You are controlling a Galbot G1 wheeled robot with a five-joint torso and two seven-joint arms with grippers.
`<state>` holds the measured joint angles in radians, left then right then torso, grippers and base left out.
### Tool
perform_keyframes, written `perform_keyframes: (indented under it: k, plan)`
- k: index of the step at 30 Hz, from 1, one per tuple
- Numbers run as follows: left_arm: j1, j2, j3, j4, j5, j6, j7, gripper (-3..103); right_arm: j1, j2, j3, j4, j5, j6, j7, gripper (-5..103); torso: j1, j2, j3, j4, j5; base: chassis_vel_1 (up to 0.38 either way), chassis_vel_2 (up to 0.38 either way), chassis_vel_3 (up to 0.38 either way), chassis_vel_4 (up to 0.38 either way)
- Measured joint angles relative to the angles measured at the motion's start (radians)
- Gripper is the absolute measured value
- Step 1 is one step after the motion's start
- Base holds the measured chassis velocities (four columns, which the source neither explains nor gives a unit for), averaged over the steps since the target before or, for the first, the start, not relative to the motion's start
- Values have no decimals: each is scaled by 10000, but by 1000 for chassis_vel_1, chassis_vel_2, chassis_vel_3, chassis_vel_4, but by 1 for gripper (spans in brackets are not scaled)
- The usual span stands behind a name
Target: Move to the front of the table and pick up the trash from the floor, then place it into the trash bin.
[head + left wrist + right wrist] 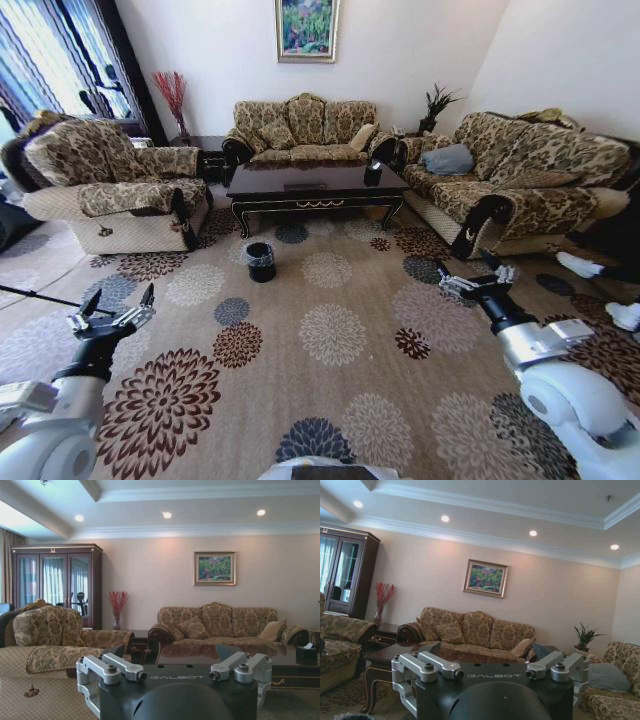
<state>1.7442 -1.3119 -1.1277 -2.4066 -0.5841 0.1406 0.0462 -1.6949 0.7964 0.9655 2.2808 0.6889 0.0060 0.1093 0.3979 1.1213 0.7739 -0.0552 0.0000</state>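
Looking from my head, I saw the trash bin [260, 261] on the carpet [330, 330] just before the worktop [315, 186], while my left hand [118, 308] and right hand [472, 282] hung wide open, empty. From my left wrist, the worktop [280, 667] stood beyond. From my right wrist, it [385, 655] stood before the sofa [470, 632].

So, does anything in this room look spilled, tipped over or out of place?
Nothing stands out. The trash bin stands upright on the carpet before the table; no spill shows around it. Left gripper and right gripper hover, jaws open.
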Motion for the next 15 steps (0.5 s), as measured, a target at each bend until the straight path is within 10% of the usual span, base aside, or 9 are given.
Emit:
perform_keyframes:
  k: [15]
  plan:
    - [-22, 67, 319, 2, 150, 115, -219, 100, 59, 40, -129, -96, -36, 0, -7, 100, 340, 770, 428, 0, -1, 0, 0, 0, 0]
